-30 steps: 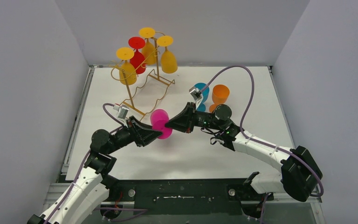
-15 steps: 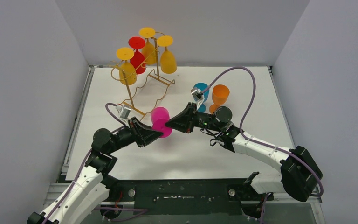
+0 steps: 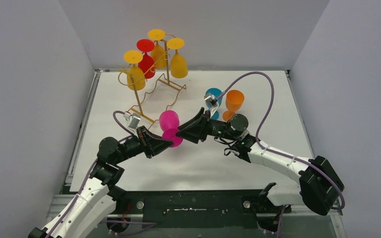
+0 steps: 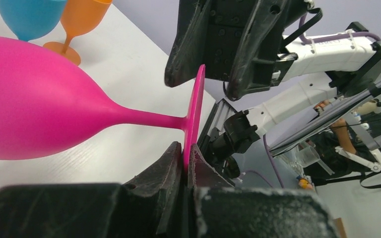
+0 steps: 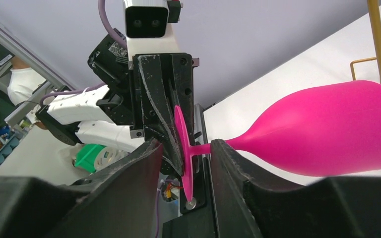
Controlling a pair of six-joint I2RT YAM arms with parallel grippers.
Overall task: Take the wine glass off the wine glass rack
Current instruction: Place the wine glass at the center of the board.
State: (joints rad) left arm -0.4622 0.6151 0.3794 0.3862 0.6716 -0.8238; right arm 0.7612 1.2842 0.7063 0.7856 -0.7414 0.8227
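You have bright, even overhead light; the glass (image 3: 169,123) casts only a faint, soft shadow on the table (image 3: 287,109). Wrist-view foregrounds look blurred.

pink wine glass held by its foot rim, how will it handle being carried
The matte magenta plastic-looking wine glass is probably light and not brittle. Pinched only at its thin foot rim by the left tool, bowl sticking out sideways, it may pivot or slip. Laid down, it would likely roll.
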